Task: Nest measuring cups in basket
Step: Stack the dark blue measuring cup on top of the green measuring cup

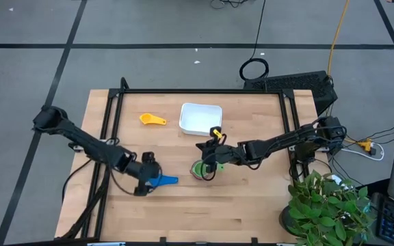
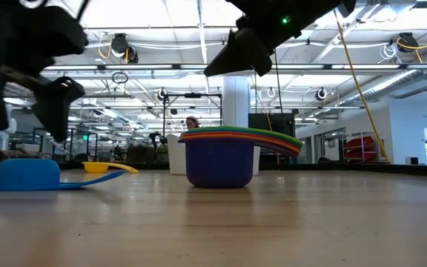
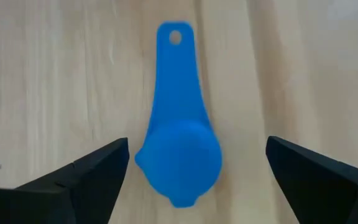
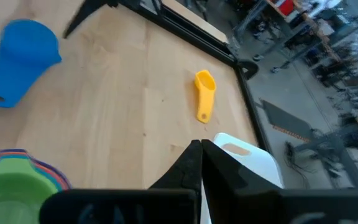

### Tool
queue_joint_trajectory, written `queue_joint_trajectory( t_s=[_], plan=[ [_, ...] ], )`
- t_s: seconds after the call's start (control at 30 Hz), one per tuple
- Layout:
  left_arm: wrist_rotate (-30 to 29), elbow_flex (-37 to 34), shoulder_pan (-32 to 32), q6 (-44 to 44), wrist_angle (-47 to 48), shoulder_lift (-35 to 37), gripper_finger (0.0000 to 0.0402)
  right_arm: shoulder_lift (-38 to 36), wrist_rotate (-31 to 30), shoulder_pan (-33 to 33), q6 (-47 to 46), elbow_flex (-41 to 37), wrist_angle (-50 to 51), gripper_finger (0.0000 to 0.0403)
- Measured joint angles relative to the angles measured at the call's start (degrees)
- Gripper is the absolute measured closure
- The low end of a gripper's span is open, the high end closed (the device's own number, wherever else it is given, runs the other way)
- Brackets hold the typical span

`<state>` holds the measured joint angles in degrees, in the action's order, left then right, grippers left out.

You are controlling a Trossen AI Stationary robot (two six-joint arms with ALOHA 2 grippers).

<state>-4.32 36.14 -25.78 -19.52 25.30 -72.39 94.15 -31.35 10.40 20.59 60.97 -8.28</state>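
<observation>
Above the blue cup (image 3: 179, 155), left end effector (image 3: 197, 165) points down at a slant, fingers spread wide, touching nothing. Right end effector (image 1: 209, 164), closed and empty, hovers above the nested stack (image 1: 202, 169).

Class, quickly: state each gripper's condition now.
Left gripper: open above the upside-down blue cup, holding nothing.
Right gripper: shut, empty.

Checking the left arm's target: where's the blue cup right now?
In the high view the blue cup lies bowl-down on the table's left front part, under the open left gripper, left of the stacked cups.

Bright overhead lighting, perhaps slight blur
</observation>
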Motion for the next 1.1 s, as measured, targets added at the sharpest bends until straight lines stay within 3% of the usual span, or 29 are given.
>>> queue_joint_trajectory(
  t_s=[0.17, 0.4, 0.53, 0.77, 1.1],
  plan=[
    [-5.8, -0.4, -2.9, -0.9, -1.2, -4.4, 0.0057, 0.0, 1.6, -0.3, -0.6, 0.0, -0.2, 0.0403],
    [-6.4, 0.0, -2.8, -0.6, -3.4, -13.2, 0.01, 0.0, 1.7, -0.3, -0.8, 0.0, -0.5, 0.0403],
    [-6.5, 0.1, -2.7, -2.3, -3.6, -14.2, 0.0132, 0.0, 1.6, -0.3, -1.7, 0.0, -0.4, 0.0403],
    [-5.2, -0.4, -1.0, -3.5, -1.3, -8.3, 0.0139, 0.0, 1.6, -0.3, -0.6, -0.1, -0.7, 0.0403],
    [5.5, -0.3, 8.2, -8.1, -1.1, 6.0, 0.0139, 0.1, 1.4, 1.3, 10.6, -0.1, -8.9, 0.0391]
  ],
)
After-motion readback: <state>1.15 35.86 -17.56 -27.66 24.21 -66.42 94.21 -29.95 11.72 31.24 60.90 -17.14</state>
